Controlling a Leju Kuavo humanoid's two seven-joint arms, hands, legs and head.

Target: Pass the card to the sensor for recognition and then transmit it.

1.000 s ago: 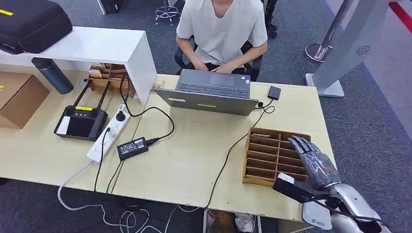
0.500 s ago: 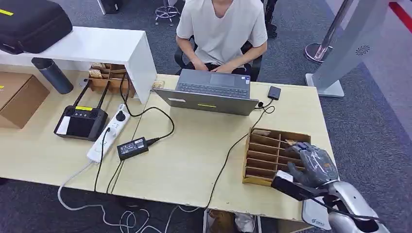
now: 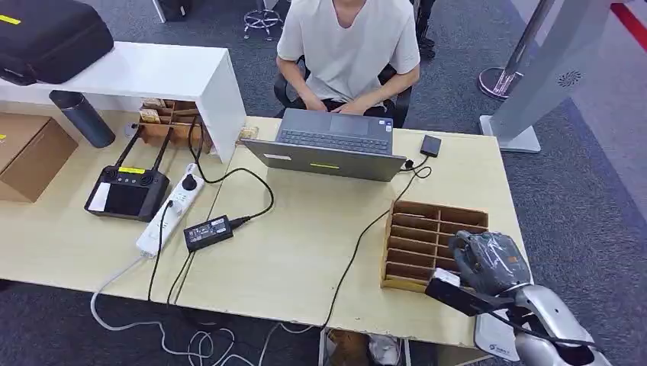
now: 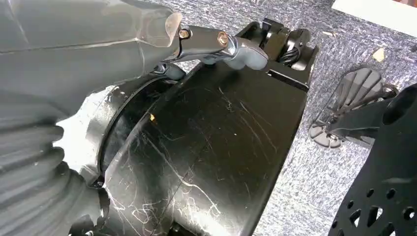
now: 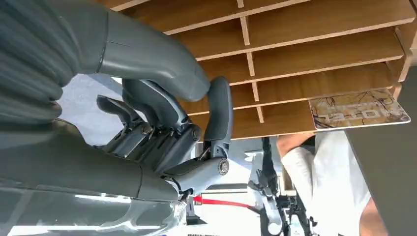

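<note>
A wooden slotted rack point(image 3: 416, 244) stands at the table's near right. My right hand point(image 3: 488, 263) is over its near right corner with the fingers curled in. In the right wrist view the right hand point(image 5: 162, 123) has its thumb against the curled fingers and nothing visible between them. A patterned card point(image 5: 359, 110) sticks out of a slot of the rack point(image 5: 319, 54), apart from the fingers. A small black sensor box point(image 3: 431, 146) lies right of the laptop point(image 3: 328, 145), on a cable. My left hand point(image 4: 98, 44) hangs beside my body, holding nothing.
A person point(image 3: 347, 46) sits behind the laptop at the far edge. A power strip point(image 3: 172, 207), adapter point(image 3: 207, 232), black controller point(image 3: 126, 191) and loose cables cover the left half. A cardboard box point(image 3: 30, 152) and white shelf point(image 3: 152, 72) stand at the left.
My right hand's fingers were stretched out over the rack, then curled in, and the hand stayed almost in place. A card visible by the fingertips half a second ago is now covered.
</note>
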